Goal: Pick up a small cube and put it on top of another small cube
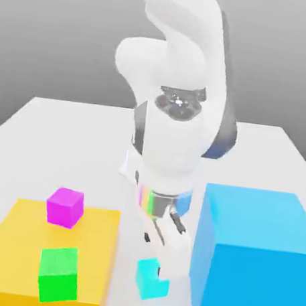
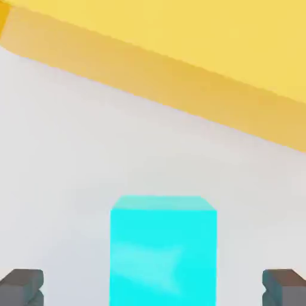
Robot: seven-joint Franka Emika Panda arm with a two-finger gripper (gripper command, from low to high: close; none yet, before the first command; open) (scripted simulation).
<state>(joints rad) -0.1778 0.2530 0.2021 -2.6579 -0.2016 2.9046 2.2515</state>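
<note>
Wide open, the gripper [image 1: 159, 251] points down at the table, and its two fingers hold nothing. In the hand view the dark fingertips [image 2: 21, 285] sit far apart at the two corners, with the small cyan cube [image 2: 162, 250] between them. Neither tip touches the cube; there is bare table on each side of it.

The small cyan cube [image 1: 150, 277] sits flat on the white table [image 1: 64, 131], near the front edge. It is a plain, bright blue-green block with smooth sides and no marks. In the exterior view the gripper's white finger comes down just behind it and partly hides its far side.

Just beside the small cube, on the exterior view's right, stands a huge sky-blue cube [image 1: 253, 262], much taller than the small one. On the exterior view's left lies a flat yellow block [image 1: 17, 233]. A green cube [image 1: 58, 274] sits on its near part, and a magenta cube [image 1: 65, 207] sits on its far part. Both are about as big as the cyan one.

Farther back, the white robot arm [image 1: 173, 118] bends down over the middle of the table.
</note>
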